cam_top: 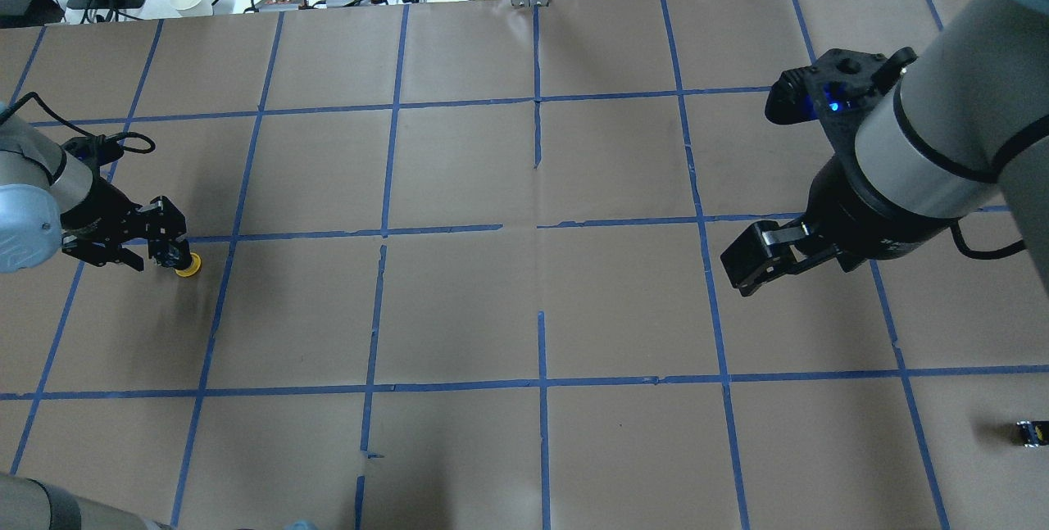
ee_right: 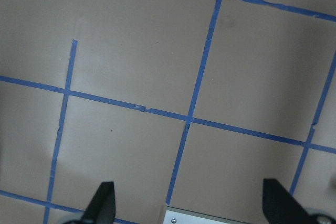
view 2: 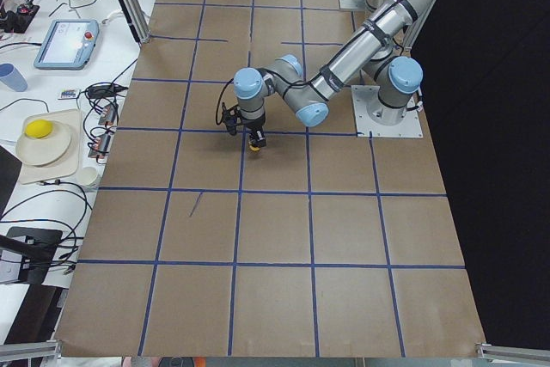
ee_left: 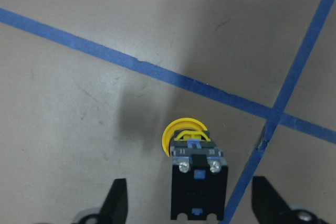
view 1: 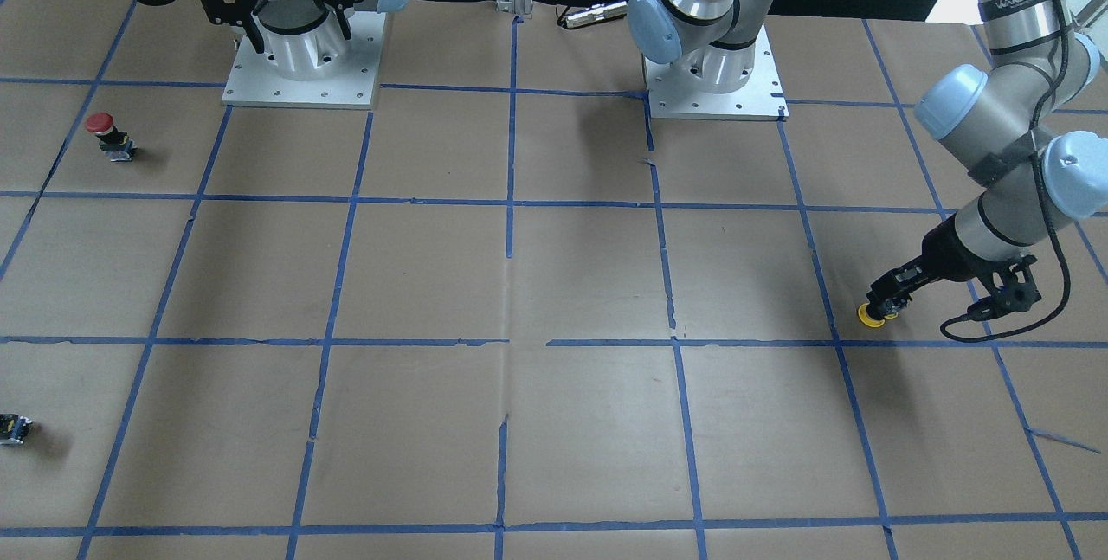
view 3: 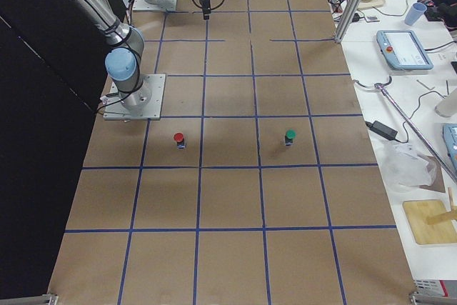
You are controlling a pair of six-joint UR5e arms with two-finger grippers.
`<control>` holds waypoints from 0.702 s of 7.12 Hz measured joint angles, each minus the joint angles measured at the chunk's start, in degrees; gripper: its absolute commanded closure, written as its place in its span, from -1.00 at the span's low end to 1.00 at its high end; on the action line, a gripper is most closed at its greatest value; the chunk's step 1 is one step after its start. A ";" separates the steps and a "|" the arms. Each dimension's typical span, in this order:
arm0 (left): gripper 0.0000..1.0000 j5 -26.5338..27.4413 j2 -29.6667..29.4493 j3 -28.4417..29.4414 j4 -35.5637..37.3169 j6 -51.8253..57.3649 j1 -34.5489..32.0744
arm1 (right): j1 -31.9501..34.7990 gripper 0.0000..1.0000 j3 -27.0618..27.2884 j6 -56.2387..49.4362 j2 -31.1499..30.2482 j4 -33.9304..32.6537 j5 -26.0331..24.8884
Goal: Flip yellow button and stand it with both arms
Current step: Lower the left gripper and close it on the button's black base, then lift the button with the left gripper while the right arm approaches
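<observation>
Currently: yellow button [view 1: 871,316] on counter [view 1: 554,283], straddled by left gripper [ee_left: 189,181], fingers spread, not touching, likely poised for pickup; right gripper [ee_right: 188,183] released, empty, waiting well apart.

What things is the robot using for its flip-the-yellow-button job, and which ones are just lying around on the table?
For the job:
- yellow button, between the fingers of the left claw
- left claw, open
- right claw, open, over bare table

Just lying about:
- red button
- green button
</observation>
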 measured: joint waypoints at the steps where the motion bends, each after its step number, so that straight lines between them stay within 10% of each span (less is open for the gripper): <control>1: 0.67 -0.01 0.13 0.00 -0.03 0.13 0.00 | -0.02 -1.00 0.05 -0.94 0.38 -0.43 -2.58; 5: 0.67 -4.59 2.62 -0.10 -0.97 -3.98 -1.24 | -0.05 -1.00 -0.12 -2.15 -0.40 -0.78 -7.46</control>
